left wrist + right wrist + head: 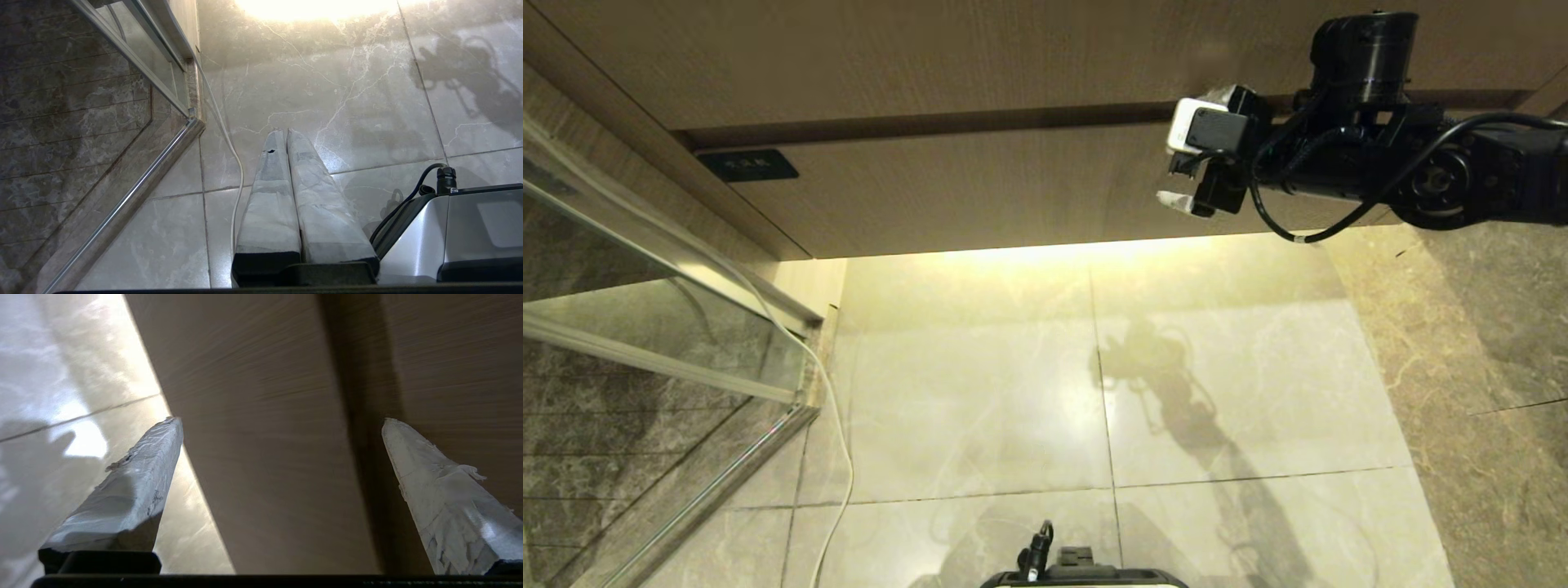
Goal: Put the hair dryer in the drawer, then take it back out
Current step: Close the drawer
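The drawer (980, 196) is a wide wood-grain front with a small dark label (747, 165) at its left end and a dark gap along its top. Its inside does not show. My right gripper (1174, 167) hovers in front of the drawer's right part, near that gap. It is open, with nothing between its white-wrapped fingers. In the right wrist view the right gripper (282, 424) straddles the drawer front (265, 416), with one fingertip before the dark gap. My left gripper (282, 132) is shut and empty, pointing down at the floor. The hair dryer is out of view.
A plain wood-grain panel (931, 57) sits above the drawer. A glass shower screen with a metal frame (645, 327) stands at the left. A white cable (837, 441) runs down the tiled floor beside it. My base (1086, 576) shows at the bottom edge.
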Motion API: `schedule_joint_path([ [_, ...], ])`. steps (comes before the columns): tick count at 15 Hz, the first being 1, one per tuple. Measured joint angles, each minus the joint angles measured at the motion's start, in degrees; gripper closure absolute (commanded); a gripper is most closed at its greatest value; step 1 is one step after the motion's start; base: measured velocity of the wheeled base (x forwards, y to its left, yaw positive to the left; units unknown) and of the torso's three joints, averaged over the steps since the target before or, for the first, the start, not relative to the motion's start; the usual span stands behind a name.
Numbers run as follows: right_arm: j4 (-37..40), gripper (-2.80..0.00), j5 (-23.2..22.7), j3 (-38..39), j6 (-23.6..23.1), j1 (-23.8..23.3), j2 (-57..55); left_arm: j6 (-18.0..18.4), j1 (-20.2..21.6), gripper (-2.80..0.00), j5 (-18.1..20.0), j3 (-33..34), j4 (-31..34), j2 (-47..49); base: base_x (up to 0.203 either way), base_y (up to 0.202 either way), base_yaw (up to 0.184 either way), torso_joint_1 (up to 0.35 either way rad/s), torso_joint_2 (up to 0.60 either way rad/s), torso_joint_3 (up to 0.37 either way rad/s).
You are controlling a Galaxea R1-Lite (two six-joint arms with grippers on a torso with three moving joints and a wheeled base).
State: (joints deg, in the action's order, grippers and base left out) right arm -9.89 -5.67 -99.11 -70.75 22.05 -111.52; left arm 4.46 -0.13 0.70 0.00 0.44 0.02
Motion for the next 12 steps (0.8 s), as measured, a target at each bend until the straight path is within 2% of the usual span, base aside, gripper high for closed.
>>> schedule_joint_path([
  [5,-1.4,-2.80,0.0,-3.0,-0.1,0.0,-2.8,0.0,0.0,0.00,0.0,0.0,0.0,0.0,0.000,0.000,0.000,0.000,0.00,0.000],
  [12,-0.9,-2.80,0.7,-3.2,-0.3,-0.3,-4.3,0.0,0.0,0.00,0.0,0.0,0.0,0.0,0.000,0.000,0.000,0.000,0.00,0.000],
])
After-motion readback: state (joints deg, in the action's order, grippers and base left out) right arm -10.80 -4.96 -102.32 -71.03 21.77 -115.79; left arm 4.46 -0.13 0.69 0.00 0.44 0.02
